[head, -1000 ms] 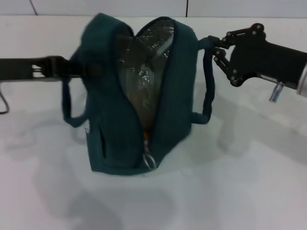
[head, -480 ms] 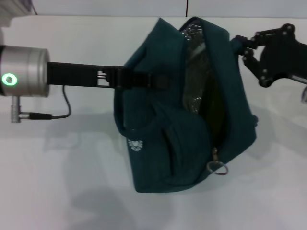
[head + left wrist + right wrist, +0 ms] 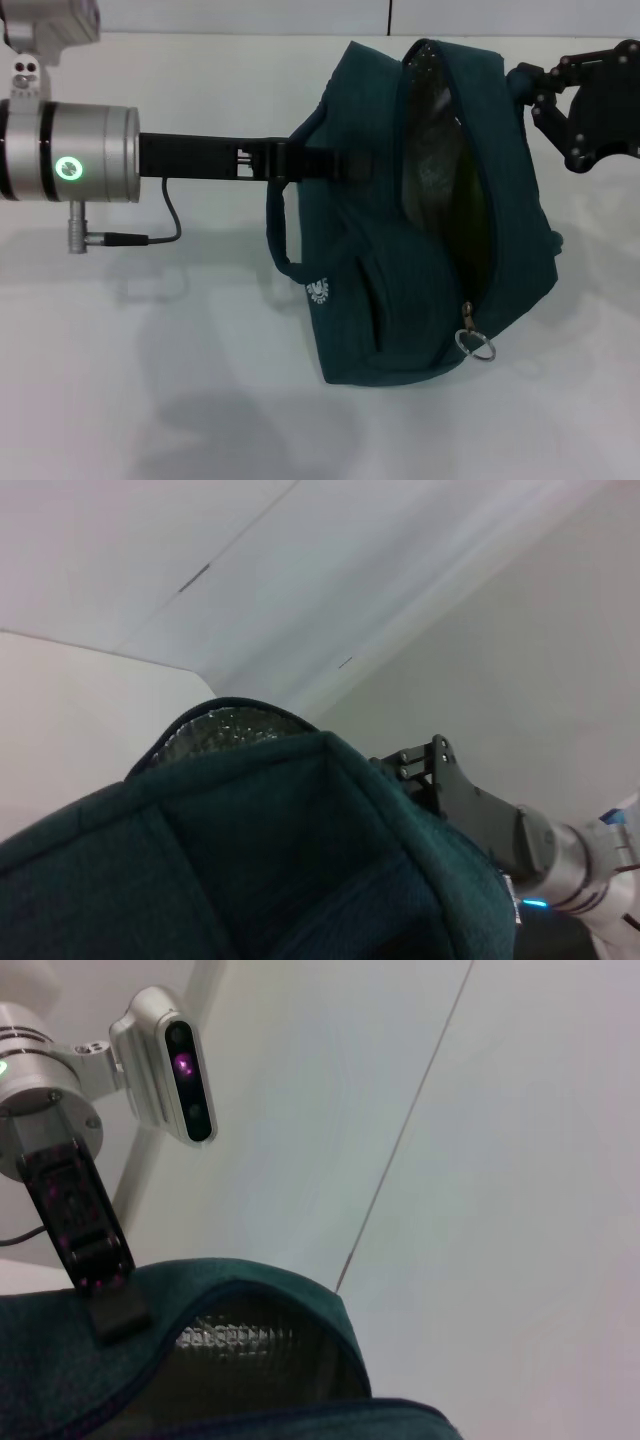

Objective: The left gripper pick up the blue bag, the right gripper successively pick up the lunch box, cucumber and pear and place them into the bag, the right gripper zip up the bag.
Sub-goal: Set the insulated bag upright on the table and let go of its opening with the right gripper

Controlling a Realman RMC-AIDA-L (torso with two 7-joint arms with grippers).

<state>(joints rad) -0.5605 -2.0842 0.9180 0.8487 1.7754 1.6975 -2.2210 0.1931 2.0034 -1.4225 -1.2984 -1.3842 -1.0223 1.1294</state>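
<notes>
Blue bag [image 3: 420,250] in mid-table, zipper open, foil lining showing, my left claw [image 3: 335,165] clenched on its left side, my right claw [image 3: 535,90] grasping its right handle

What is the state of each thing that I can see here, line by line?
blue bag: held between both grippers, zipper open, silver lining showing.
zipper ring pull: hanging at the near end of the zipper.
left gripper: at the bag's left side, shut on its handle, green lamp lit.
right gripper: at the bag's upper right, shut on the other handle.
</notes>
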